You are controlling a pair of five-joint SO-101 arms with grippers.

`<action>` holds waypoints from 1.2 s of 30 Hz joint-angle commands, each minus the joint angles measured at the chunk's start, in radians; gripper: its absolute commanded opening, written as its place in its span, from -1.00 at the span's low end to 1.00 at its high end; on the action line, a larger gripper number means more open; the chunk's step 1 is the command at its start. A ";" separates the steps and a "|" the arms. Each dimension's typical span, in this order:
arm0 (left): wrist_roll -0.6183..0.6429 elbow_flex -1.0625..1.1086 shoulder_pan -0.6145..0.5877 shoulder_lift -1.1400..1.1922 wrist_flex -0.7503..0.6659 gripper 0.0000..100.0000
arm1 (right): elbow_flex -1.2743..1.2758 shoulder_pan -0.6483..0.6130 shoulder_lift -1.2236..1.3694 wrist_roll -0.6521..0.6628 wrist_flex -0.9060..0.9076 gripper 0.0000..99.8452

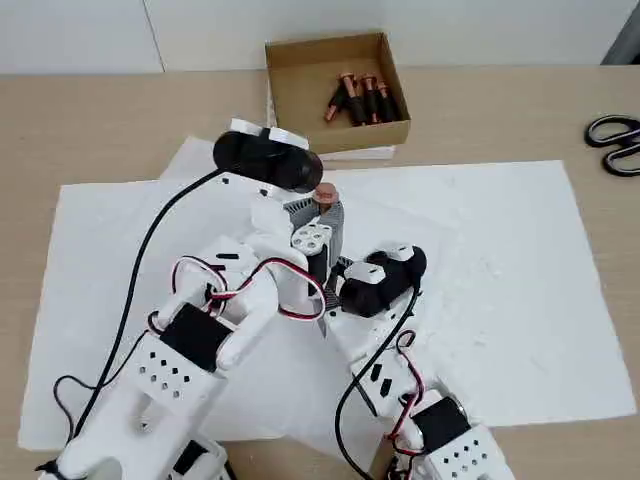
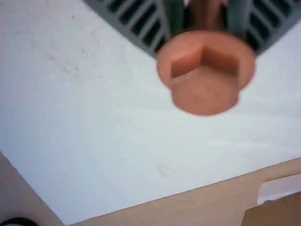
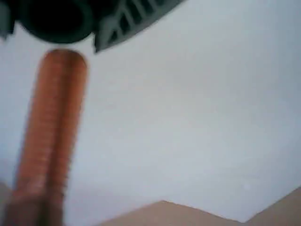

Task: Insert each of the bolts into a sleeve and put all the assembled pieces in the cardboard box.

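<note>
Bolt [image 2: 205, 70] in left claw [image 2: 204, 16]; sleeve [image 3: 55, 34], right claw [image 3: 60, 21].

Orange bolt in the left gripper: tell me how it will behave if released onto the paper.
The bolt looks like rigid plastic, so probably stiff and light. Its round threaded shaft would likely roll on the paper, curving around the wider head. The threads should give the left gripper some bite.
</note>
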 commanded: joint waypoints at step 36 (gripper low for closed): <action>0.002 0.102 0.011 -0.011 -0.046 -0.99 | 0.008 -0.002 -0.016 -0.011 0.002 -0.99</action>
